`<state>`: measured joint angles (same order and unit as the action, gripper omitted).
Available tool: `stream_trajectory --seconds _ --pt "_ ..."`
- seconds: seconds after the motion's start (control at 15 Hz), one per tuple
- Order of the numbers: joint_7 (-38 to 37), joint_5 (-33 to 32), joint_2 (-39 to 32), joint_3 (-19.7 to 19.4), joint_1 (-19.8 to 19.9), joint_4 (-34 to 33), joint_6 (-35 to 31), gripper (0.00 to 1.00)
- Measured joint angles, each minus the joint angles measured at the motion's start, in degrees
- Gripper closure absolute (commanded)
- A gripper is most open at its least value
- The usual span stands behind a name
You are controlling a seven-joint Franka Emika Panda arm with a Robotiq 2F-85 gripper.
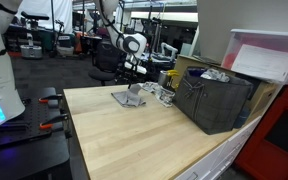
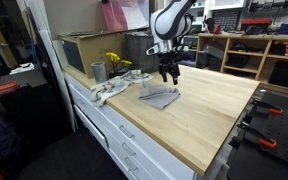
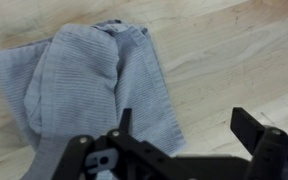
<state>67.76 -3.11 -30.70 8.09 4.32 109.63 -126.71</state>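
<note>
Cloth (image 3: 84,85) fills the wrist view's upper left: soft, light, floppy, probably bunches easily. Gripper (image 3: 182,118) hangs spread wide above it; I'd pinch a raised fold.

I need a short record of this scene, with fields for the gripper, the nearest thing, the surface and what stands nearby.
gripper: gripper open, over the cloth, holding nothing
nearest thing: grey cloth, loosely folded, lying on the table
surface: wooden table, light in colour
nearby: dark basket at the table's edge; metal cup apart from the cloth
</note>
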Motion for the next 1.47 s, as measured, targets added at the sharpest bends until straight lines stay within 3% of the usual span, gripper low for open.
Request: stream_trajectory --seconds 0.4,1.07,1.13,1.27,1.47 --pt "-1.99 0.03 -6.18 0.04 -0.34 -1.35 -0.07 0.0" --pt "-5.67 2.62 -13.67 0.48 -0.3 -9.71 -0.08 0.0" --pt "-6.21 2.61 -14.21 0.47 -0.3 -9.97 -0.04 0.03" --pt "-6.47 2.57 -14.82 0.46 -0.31 -10.51 0.09 0.27" --pt "-6.78 2.52 -14.89 0.29 -0.31 -11.36 0.58 0.48"
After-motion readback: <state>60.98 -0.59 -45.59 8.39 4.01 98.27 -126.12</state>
